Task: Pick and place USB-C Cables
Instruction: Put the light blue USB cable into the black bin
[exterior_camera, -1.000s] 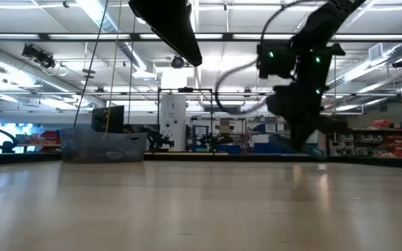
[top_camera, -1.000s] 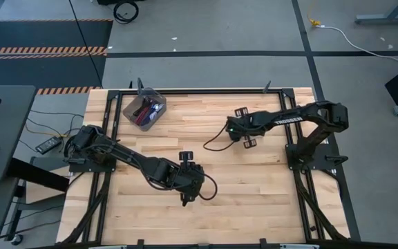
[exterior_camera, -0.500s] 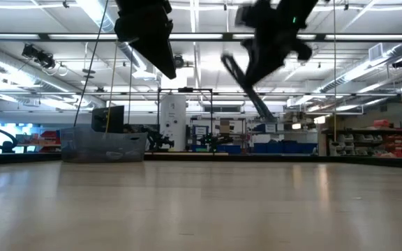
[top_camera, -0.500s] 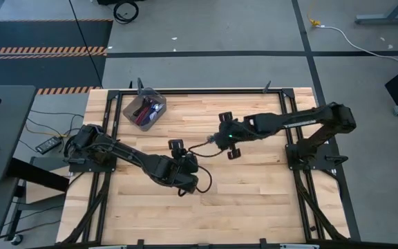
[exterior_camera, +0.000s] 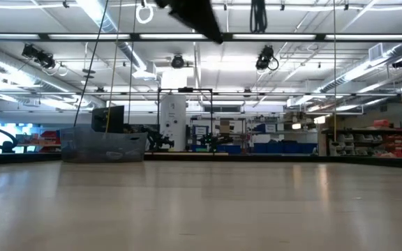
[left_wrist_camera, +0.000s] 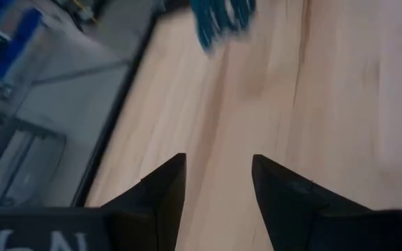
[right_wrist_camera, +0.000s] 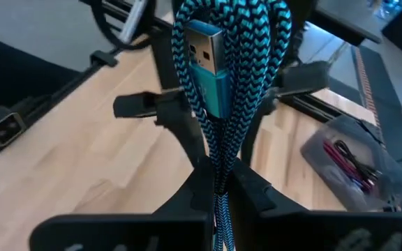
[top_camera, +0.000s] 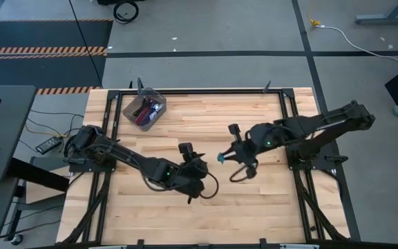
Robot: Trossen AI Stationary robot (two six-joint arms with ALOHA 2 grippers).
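Observation:
The teal braided USB-C cable (right_wrist_camera: 222, 77) is a folded bundle with its teal plug (right_wrist_camera: 206, 52) near the free end; it shows as a small teal spot (top_camera: 221, 158) over the table's middle. My right gripper (right_wrist_camera: 220, 183) (top_camera: 225, 158) is shut on it. My left gripper (left_wrist_camera: 218, 178) (top_camera: 202, 167) is open a short way to the left of the cable, pointing at it; the cable (left_wrist_camera: 222, 17) shows blurred ahead of its fingers. Other cables, magenta and black among them, lie in a clear bin (top_camera: 146, 111) (right_wrist_camera: 354, 157). My right gripper pinches the teal cable bundle between its two fingers at the end away from the plug (right_wrist_camera: 218, 164), several strands together. The fingers come roughly level from the table's right. The bundle sticks out beyond the fingertips toward my left gripper, lifted clear of the table.
The clear bin stands near the table's far left corner and also shows in the low view (exterior_camera: 103, 143). Bare wooden tabletop (top_camera: 206, 214) lies under and around both grippers. A black frame rail (top_camera: 185, 90) runs along the table's far edge.
My right gripper rose from near the tabletop on the far right side, swung toward the table's middle, then came toward the near edge and my left gripper. My left gripper shifted a little and both arms climbed almost out of the low view.

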